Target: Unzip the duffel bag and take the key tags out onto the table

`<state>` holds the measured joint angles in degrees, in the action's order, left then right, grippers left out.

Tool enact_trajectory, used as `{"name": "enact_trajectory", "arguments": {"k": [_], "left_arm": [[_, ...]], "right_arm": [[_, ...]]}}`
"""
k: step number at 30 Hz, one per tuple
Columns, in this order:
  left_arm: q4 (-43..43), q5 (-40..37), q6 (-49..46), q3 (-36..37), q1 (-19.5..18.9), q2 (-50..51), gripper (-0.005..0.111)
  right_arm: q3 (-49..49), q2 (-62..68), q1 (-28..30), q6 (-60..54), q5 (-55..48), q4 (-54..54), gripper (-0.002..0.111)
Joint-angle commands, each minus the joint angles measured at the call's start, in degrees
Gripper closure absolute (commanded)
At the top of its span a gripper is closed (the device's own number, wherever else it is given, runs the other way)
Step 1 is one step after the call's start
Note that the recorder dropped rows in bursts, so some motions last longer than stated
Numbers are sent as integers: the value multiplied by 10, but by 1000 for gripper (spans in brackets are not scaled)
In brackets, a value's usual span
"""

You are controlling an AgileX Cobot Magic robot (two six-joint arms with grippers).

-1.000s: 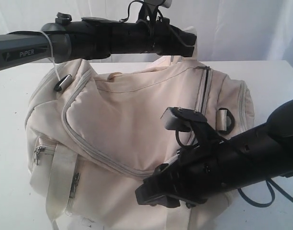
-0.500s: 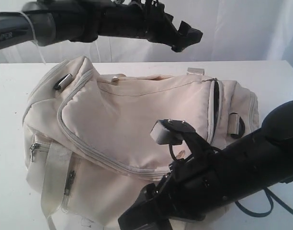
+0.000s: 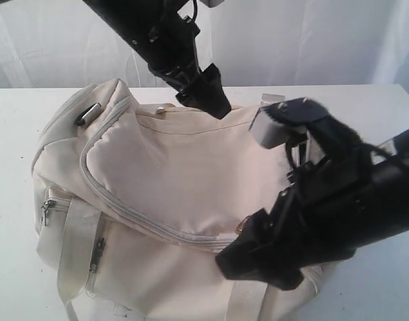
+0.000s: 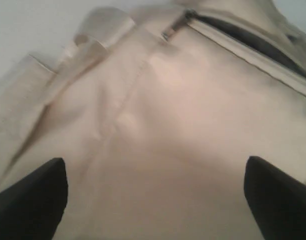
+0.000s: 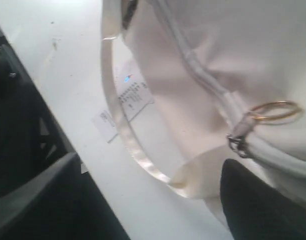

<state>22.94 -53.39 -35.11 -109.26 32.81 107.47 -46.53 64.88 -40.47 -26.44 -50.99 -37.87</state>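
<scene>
The cream-white duffel bag (image 3: 171, 174) lies on the white table (image 3: 11, 140). My left gripper (image 3: 208, 90) hangs open just over the bag's far top edge. In the left wrist view its fingertips (image 4: 35, 197) stand wide apart over bare bag fabric (image 4: 158, 125), and a zipper pull (image 4: 173, 30) sits at the end of a dark open slit (image 4: 253, 45). My right gripper (image 3: 258, 257) is open at the bag's near side. Its wrist view shows a zipper pull with a gold ring (image 5: 270, 112) beside one fingertip (image 5: 265, 210). The key tags are hidden.
A webbing handle (image 5: 125, 130) loops out over the table (image 5: 63, 55) next to a white paper hang tag (image 5: 125, 102). The table's white top shows between my right gripper's dark fingers. A side pocket with zippers (image 3: 71, 234) sits on the bag's left end.
My left arm swung from level above the bag down to its far top edge. My right arm rose and shifted right along the bag's near side. The bag's raised far edge has sunk.
</scene>
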Motion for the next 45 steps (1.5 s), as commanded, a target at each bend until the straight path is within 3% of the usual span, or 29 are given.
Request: {"name": "enact_trajectory", "arguments": {"k": [1,5,8,12,17,21,28,30,33,39,42,45], "left_arm": [[6,-129,19,-5,-1,-29,13],[8,-166,31,-3,-1,-49,23],[55,-166,48,34,-1,-74,38],[154,-166,28,118,-1,-110,54],[223,-166,3,246,-1,-146,63],[275,-98,-21,337,-1,-156,63],[307,-2,-65,379,-1,-155,63],[319,2,-119,379,-1,-155,63],[354,2,-280,379,-1,-155,63],[356,-1,-580,379,-1,-155,62],[356,22,-612,379,-1,-154,48],[360,31,-612,379,-1,-144,42]], "right_arm": [[-30,-64,7,122,-16,141,37],[-35,-106,7,199,-16,239,37],[-35,-122,7,220,-18,274,37],[-35,-119,7,268,-6,325,37],[-35,-76,7,318,7,379,41],[-36,-34,7,318,61,379,45],[-95,49,58,329,56,426,45],[-115,63,79,308,33,410,45],[-153,100,129,264,-21,314,45],[-154,157,140,264,-7,203,45],[-154,176,140,264,-7,212,45],[-154,187,140,264,-7,206,45]]}}
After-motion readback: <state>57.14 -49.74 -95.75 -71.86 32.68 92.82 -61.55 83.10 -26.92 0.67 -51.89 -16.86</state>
